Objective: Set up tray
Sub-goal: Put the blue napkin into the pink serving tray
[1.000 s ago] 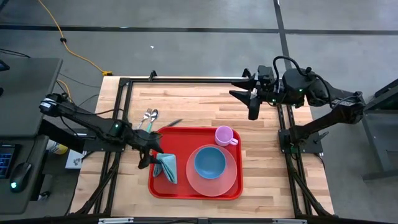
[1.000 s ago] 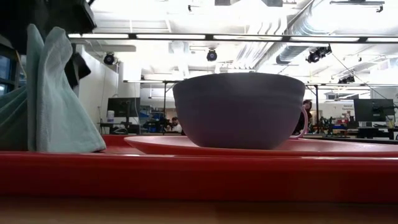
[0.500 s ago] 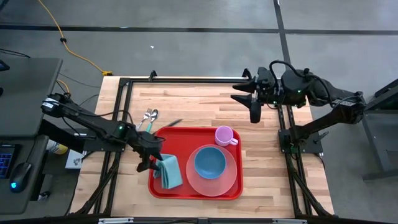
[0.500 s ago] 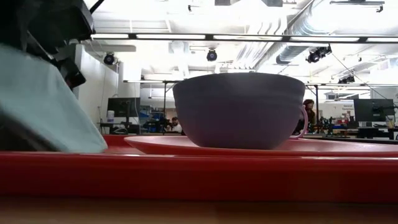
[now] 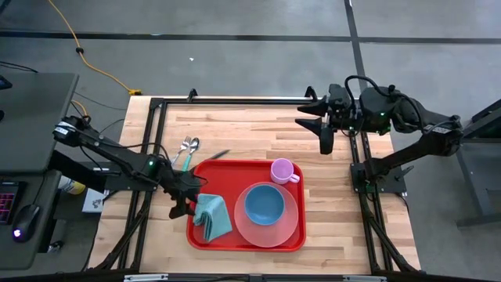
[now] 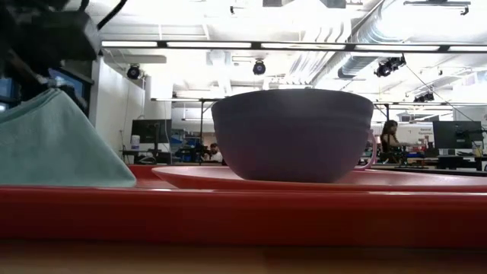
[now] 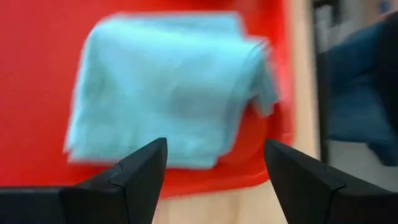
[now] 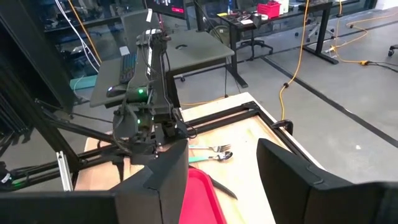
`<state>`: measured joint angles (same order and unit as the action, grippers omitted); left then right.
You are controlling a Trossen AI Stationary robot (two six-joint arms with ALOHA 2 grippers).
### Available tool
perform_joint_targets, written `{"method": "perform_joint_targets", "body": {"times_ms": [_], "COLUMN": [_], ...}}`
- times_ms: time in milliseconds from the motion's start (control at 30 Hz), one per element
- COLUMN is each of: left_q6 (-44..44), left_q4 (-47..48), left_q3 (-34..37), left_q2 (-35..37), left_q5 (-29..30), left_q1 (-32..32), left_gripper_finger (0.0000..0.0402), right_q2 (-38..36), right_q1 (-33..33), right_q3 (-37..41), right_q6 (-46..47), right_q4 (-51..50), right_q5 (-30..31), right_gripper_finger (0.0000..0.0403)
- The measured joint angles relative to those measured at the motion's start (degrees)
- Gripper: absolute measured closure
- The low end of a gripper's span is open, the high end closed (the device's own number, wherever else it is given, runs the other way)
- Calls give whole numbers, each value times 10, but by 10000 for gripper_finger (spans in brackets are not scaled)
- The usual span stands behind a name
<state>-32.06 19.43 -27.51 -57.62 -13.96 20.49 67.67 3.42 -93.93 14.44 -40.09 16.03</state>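
Two spread, empty fingers on my left gripper (image 7: 211, 163) hover just above the teal napkin (image 5: 213, 217) folded on the red tray (image 5: 205, 173), left of the blue bowl (image 5: 264, 204). I'd lift straight up, avoiding snags; right gripper (image 5: 324, 130) waits, open

The tray (image 5: 205, 168) is mostly occupied. A folded cloth (image 5: 214, 216) fills its left part, a plate (image 5: 291, 225) carrying a bowl (image 5: 264, 204) fills the centre and right, and a cup (image 5: 282, 170) takes the far right corner. The left gripper (image 5: 186, 205) hangs at the tray's left rim. A fork, a spoon and a knife lie just off the far left corner. Bare table (image 5: 250, 129) lies beyond the tray.
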Motion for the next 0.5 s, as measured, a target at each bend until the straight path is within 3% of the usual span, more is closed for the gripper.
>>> {"method": "perform_joint_targets", "body": {"times_ms": [367, 500], "left_q6": [-13, -6], "left_q4": [71, 87], "left_q3": [0, 0], "left_q2": [0, -7], "left_q5": [159, 173], "left_q1": [9, 9], "left_gripper_finger": [101, 101], "right_q2": [0, 0], "right_q1": [0, 0], "right_q3": [0, 0], "right_q6": [0, 0], "right_q4": [0, 0], "right_q5": [0, 0], "right_gripper_finger": [233, 233]}}
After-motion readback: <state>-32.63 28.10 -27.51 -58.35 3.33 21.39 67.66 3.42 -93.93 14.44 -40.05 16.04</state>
